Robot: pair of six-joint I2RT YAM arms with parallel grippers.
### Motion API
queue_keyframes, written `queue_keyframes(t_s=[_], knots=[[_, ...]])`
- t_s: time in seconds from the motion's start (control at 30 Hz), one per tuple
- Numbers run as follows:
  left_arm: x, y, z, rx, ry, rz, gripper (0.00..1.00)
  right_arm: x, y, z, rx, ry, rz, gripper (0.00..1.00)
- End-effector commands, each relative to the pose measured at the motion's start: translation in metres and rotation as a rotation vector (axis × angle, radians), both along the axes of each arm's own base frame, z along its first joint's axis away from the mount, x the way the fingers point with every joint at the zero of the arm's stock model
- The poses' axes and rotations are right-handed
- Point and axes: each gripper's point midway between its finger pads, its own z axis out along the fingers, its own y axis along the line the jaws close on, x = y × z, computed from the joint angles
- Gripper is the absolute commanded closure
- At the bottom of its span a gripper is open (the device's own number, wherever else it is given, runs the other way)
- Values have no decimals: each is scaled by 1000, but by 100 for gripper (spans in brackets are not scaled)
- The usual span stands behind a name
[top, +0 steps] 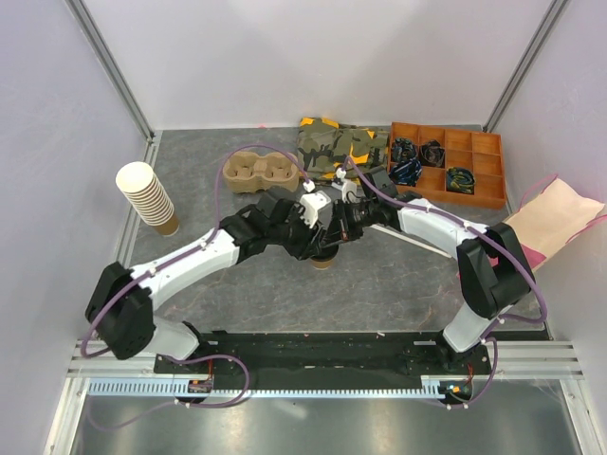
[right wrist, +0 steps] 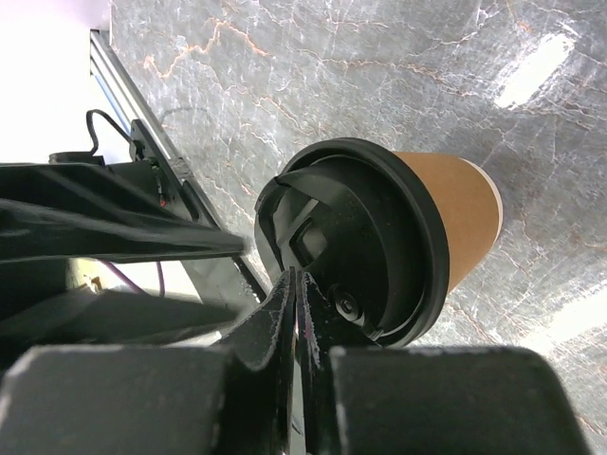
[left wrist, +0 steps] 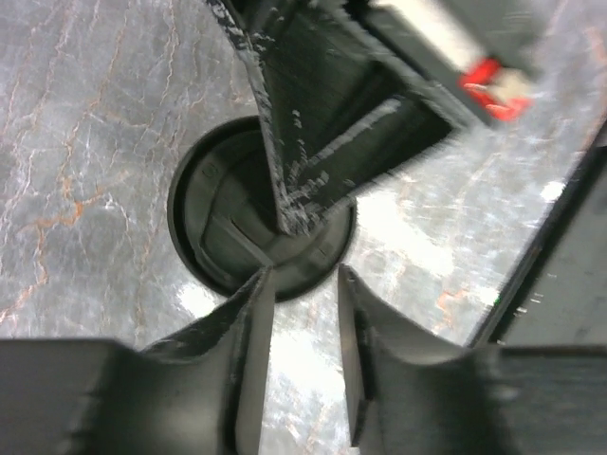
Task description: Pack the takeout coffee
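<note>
The takeout coffee (top: 322,260) stands upright mid-table, mostly hidden under both grippers in the top view. It is a tan paper cup (right wrist: 465,204) with a round black lid (right wrist: 379,237). The lid also shows from above in the left wrist view (left wrist: 213,218). My right gripper (right wrist: 296,275) is shut, and its closed fingertips rest on the top of the lid near its rim. They show as a dark wedge (left wrist: 313,142) in the left wrist view. My left gripper (left wrist: 302,275) is open and empty, its tips just above the lid's near edge.
A brown pulp cup carrier (top: 258,172) lies behind the cup. A stack of lidless paper cups (top: 148,197) stands at the left. A camouflage cloth (top: 337,142) and an orange compartment tray (top: 448,163) are at the back right. A paper bag (top: 555,220) lies at the right wall.
</note>
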Motion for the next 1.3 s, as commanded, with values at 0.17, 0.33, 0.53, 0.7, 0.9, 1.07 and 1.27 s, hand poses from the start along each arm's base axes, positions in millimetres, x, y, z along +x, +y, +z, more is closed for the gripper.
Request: queue_keyframes(t_s=[0.17, 0.33, 0.53, 0.7, 0.9, 1.07, 1.27], knots=[[-18, 24, 66, -268, 26, 64, 27, 14, 11, 74, 124, -182, 27, 75], [-27, 39, 58, -309, 7, 125, 14, 5, 4, 103, 149, -254, 16, 59], [-36, 61, 25, -305, -101, 151, 0, 6, -25, 71, -39, -275, -68, 36], [-37, 67, -1, -243, -91, 200, 0, -4, -41, 35, -118, -204, -91, 29], [-21, 50, -27, -143, -35, 275, 0, -3, -37, 19, -116, -154, -84, 28], [-14, 35, -41, -142, 48, 351, 7, 3, -36, 16, -114, -134, -88, 27], [-19, 27, -25, -236, 23, 302, 24, -9, -38, 28, -53, -160, -49, 28]])
